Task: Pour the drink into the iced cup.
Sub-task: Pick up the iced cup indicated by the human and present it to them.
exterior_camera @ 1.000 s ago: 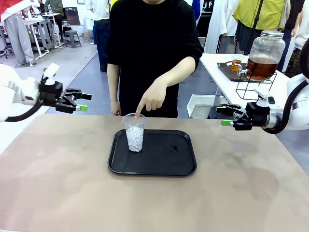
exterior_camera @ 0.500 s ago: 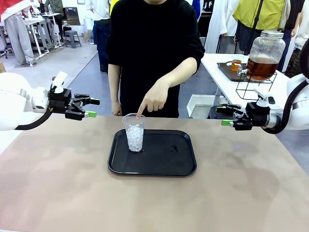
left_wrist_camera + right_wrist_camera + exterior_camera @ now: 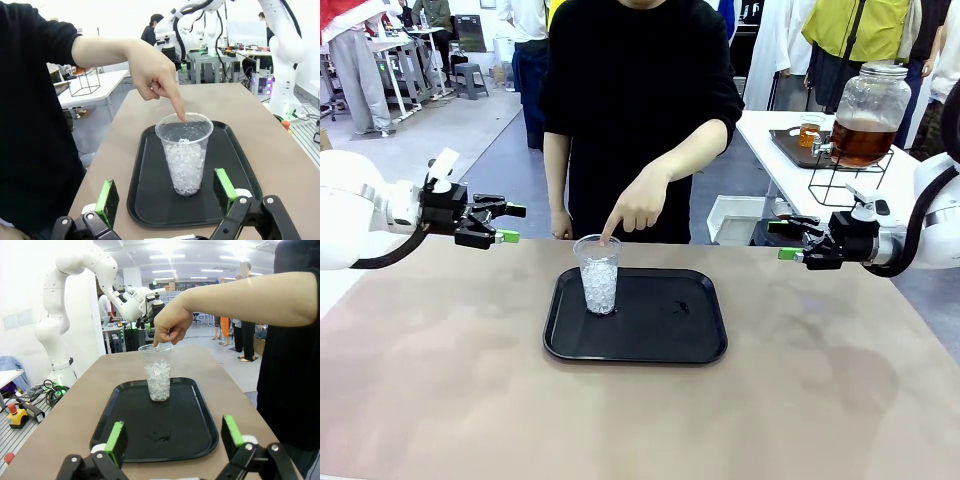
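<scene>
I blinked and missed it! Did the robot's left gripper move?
Yes. The left gripper has slid a little closer to the black tray and slightly lower. It is open and stops short of the tray's left edge.

A black tray is lying flat near the middle of the tan worktop. Behind its right end, a white worktop is carrying a black wire stand and a dark tray. A white bin is sitting just beside that white worktop.
</scene>
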